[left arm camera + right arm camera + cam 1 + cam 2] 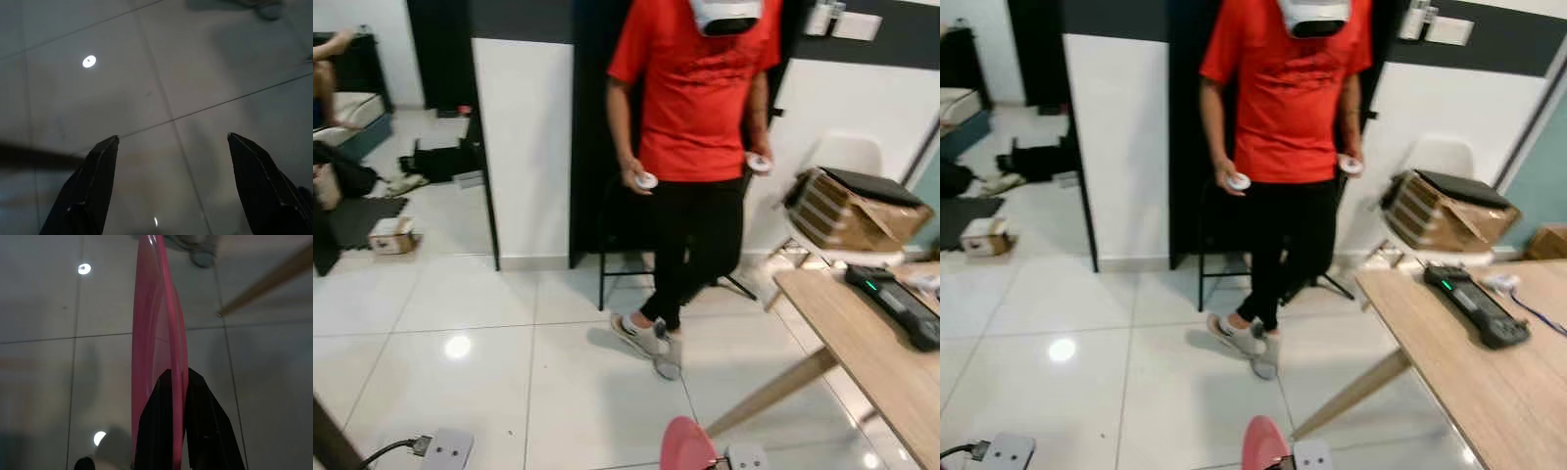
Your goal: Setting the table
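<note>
At the bottom center of the head view, the right gripper (178, 382) pinches a pink plate (156, 333) edge-on between its 2 fingers; only the plate's top rim shows there. The left gripper (171, 142) hangs spread wide over white floor tiles (489, 333). A wooden table (871, 343) is cut off at right. A person in a red shirt (695, 88) stands at upper center, face out of frame.

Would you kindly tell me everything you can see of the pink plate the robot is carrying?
The pink plate looks like smooth, glossy plastic, thin, with a slightly raised rim. It is held on edge, seen almost side-on, above the white tiled floor. The two black fingers of the right end effector pinch its rim from both faces. From the head camera its rounded top pokes up low in view, left of the wooden table.
</note>
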Robot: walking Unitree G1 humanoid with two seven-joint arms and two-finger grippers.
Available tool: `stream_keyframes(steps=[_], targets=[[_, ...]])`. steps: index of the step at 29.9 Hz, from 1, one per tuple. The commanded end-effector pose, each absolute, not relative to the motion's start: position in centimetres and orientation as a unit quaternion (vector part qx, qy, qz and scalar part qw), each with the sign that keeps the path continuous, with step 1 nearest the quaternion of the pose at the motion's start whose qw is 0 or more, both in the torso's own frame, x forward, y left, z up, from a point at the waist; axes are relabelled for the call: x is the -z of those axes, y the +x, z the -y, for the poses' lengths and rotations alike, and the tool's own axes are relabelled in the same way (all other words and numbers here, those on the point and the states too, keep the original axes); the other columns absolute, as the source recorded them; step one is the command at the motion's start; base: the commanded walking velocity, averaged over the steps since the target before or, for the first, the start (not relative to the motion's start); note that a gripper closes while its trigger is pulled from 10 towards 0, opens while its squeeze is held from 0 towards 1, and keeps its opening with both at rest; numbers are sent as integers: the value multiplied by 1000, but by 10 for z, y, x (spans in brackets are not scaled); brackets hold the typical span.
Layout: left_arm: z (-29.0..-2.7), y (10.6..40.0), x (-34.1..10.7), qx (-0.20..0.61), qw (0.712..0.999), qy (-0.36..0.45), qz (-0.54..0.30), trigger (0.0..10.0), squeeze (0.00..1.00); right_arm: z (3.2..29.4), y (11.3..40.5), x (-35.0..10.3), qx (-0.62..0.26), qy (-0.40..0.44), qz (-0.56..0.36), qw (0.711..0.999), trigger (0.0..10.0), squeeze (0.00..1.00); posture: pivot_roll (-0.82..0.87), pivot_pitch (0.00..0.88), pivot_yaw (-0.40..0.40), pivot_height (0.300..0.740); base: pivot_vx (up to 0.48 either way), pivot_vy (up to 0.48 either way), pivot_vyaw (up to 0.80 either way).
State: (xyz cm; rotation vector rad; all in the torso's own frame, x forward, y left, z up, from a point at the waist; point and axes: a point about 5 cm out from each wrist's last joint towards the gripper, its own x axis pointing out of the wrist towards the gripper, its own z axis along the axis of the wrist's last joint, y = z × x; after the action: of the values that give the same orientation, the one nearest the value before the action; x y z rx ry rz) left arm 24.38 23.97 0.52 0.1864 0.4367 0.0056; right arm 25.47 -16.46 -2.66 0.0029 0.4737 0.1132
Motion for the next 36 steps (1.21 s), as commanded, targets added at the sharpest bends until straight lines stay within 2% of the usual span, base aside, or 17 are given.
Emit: stream_keyframes(steps=[1,36], targets=[[-237,238,2,4,969,95,-230,10000,0,172,251,29,-46,-1,-239,970,10000,0,68,89,33,740,0,0,-800],[-238,236,4,4,968,95,-233,10000,0,171,252,29,-47,-4,-239,970,10000,0,72,82,33,740,0,0,-800]])
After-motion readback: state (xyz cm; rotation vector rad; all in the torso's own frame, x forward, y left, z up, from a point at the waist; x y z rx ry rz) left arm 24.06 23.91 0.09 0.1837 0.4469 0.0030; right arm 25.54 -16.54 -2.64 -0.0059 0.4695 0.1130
